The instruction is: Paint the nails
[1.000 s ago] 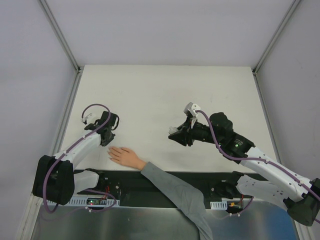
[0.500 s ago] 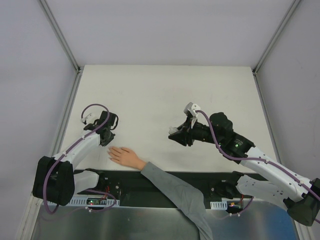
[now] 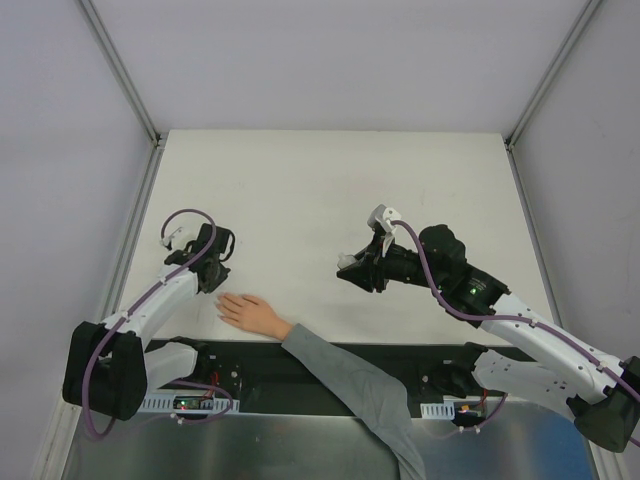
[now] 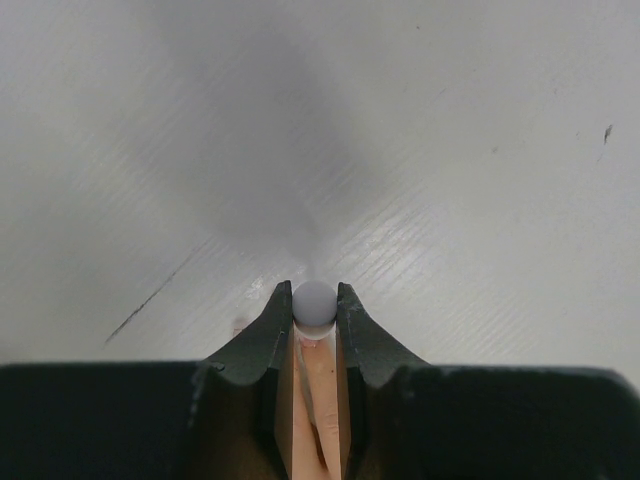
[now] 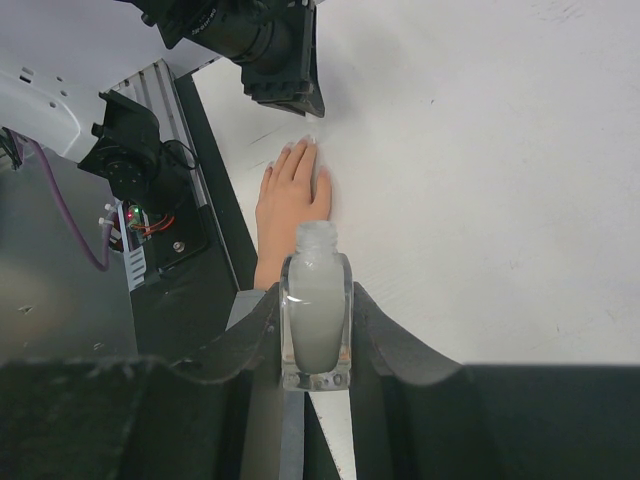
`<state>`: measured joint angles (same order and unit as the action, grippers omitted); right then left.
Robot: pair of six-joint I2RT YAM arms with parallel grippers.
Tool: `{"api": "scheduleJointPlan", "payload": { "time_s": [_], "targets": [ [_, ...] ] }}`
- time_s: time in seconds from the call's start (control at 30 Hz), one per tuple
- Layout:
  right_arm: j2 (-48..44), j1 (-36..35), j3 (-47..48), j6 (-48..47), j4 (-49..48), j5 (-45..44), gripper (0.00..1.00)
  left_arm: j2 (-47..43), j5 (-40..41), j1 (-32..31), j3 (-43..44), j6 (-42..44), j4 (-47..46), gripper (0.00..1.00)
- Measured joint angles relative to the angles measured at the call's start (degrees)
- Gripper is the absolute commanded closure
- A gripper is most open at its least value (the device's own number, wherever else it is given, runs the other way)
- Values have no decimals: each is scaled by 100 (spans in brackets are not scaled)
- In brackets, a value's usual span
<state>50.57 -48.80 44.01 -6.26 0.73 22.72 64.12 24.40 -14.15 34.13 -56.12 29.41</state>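
1. The nails [image 5: 304, 143], tiny and stiff on a soft hand [image 3: 250, 313] lying flat at the table's [image 3: 320, 180] near edge, leftward, likely want light strokes, no grip.
2. Left pincer [image 4: 315, 310] pinches a pale-tipped stick [image 4: 312, 400] near them.
3. Right pincer [image 3: 355, 270] clamps an uncapped bottle [image 5: 316, 320] mid-table.

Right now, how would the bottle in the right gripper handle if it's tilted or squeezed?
The bottle looks like clear glass: probably rigid, slick, breakable. Its neck shows no cap, so tilting would likely spill the whitish liquid.
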Motion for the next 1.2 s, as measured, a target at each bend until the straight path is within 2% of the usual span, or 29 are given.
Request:
{"api": "scheduleJointPlan", "payload": {
  "time_s": [1.2],
  "targets": [
    [-37, 0, 0, 0, 0, -2, 100, 542, 173, 2, 205, -153, 192, 100]
  ]
}}
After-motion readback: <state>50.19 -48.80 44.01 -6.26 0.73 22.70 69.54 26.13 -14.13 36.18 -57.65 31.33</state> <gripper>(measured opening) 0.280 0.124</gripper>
